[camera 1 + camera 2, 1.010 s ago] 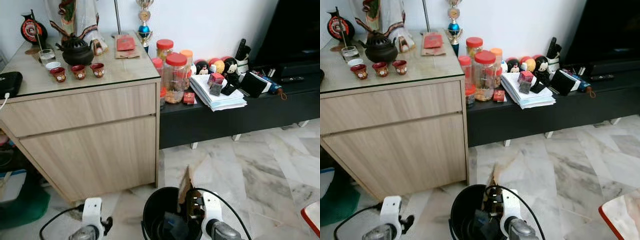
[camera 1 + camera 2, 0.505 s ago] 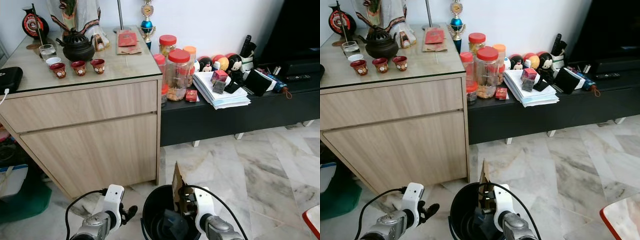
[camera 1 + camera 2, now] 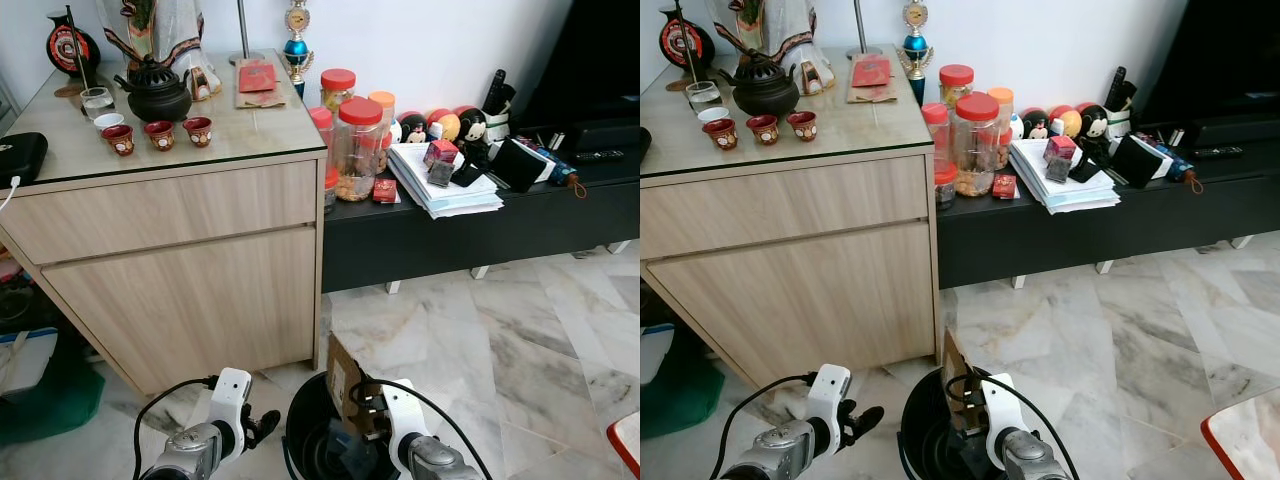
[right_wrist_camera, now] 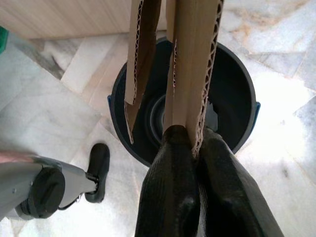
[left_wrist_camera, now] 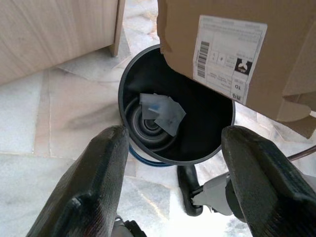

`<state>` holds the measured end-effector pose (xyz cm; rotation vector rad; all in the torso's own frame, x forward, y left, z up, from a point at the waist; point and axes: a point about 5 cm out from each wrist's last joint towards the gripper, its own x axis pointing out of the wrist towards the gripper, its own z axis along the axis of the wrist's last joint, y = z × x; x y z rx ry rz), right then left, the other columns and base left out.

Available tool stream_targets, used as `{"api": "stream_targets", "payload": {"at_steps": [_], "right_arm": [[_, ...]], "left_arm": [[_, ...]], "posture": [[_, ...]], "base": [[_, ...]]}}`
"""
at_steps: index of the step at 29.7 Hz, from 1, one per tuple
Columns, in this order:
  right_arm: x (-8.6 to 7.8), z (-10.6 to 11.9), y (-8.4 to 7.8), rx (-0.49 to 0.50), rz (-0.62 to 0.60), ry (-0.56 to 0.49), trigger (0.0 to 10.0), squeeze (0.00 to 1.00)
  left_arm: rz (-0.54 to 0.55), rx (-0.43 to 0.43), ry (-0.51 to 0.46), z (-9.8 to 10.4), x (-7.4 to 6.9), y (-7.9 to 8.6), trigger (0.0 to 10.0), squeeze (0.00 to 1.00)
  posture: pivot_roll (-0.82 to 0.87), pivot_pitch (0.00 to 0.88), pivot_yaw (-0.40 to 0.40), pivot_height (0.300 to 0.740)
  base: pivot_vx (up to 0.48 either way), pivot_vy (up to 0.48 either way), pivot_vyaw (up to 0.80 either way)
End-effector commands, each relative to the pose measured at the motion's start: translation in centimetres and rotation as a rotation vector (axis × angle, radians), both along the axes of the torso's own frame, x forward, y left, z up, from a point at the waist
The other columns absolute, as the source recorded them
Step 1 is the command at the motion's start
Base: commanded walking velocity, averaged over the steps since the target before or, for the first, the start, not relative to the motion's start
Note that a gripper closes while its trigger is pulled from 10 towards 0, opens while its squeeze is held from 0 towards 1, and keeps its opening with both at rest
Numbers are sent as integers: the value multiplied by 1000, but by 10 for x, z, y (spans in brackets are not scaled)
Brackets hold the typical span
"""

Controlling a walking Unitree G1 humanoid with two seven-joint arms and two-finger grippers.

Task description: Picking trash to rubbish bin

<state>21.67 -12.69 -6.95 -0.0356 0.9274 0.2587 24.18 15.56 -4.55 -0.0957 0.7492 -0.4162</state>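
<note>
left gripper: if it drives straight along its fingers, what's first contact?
Probably the round black rubbish bin: the left gripper, open, points into its mouth. The brown cardboard piece hangs at the far side; depth is unclear.

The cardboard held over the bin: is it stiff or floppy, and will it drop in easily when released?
The cardboard looks corrugated, so probably fairly stiff and light. The right gripper pinches only its edge, yet it stands up, which suggests little weight. One flap hangs apart, so it may bend at the folds. It looks wide against the bin, so it could catch on the rim.
</note>
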Motion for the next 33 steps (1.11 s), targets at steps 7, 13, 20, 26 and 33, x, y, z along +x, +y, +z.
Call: {"api": "stream_targets", "payload": {"at_steps": [7,13,20,26,33], "right_arm": [[-4,-3,-2,-20,0,14,10000,0],[-7,-4,-3,-33,14,21,10000,0],[-10,-6,-8,-41,6,31,10000,8],[-13,-8,-11,-49,6,39,10000,1000],[-13,-8,-10,-47,10,39,10000,1000]], "left_arm": [[-54,-20,7,0,-1,-5,10000,0],[-62,-18,16,-1,-3,-6,10000,0],[-59,-22,19,-2,-4,-6,10000,0],[-63,-25,21,-2,-4,-6,10000,0],[-63,-27,23,-2,-4,-7,10000,0]], "posture": [[36,0,-17,740],[34,0,-17,740],[35,0,-19,740],[31,0,-19,740],[31,0,-20,740]], "base": [[0,0,0],[0,0,0],[0,0,0],[0,0,0],[0,0,0]]}}
